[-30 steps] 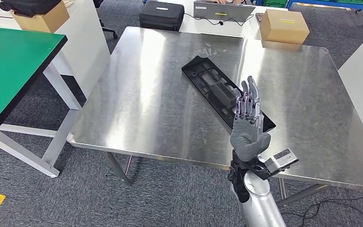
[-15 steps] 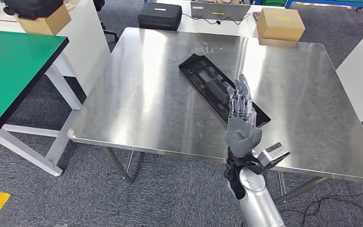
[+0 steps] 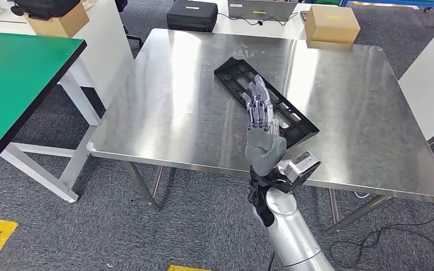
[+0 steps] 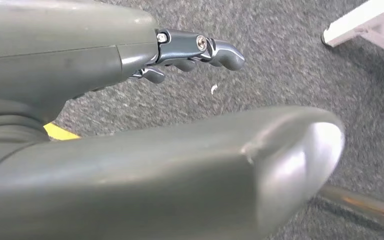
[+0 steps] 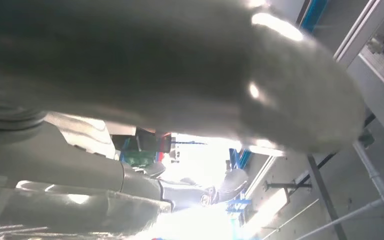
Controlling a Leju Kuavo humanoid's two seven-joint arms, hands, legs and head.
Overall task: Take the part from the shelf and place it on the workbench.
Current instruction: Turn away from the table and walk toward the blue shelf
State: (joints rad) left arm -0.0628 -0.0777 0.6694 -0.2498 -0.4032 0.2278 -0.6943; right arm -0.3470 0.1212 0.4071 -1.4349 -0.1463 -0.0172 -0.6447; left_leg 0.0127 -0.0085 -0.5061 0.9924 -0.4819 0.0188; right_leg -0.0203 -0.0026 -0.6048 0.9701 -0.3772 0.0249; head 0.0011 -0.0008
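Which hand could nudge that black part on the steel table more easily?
Probably the right hand: it is raised, fingers apart, right in front of the black part on the workbench. The left hand hangs low over the carpet.

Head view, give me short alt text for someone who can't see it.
A long black plastic part lies diagonally on a shiny steel workbench, with the robot's right hand raised in front of it, fingers straight, holding nothing. A green table stands to the left, and a cardboard box sits at the bench's far edge.
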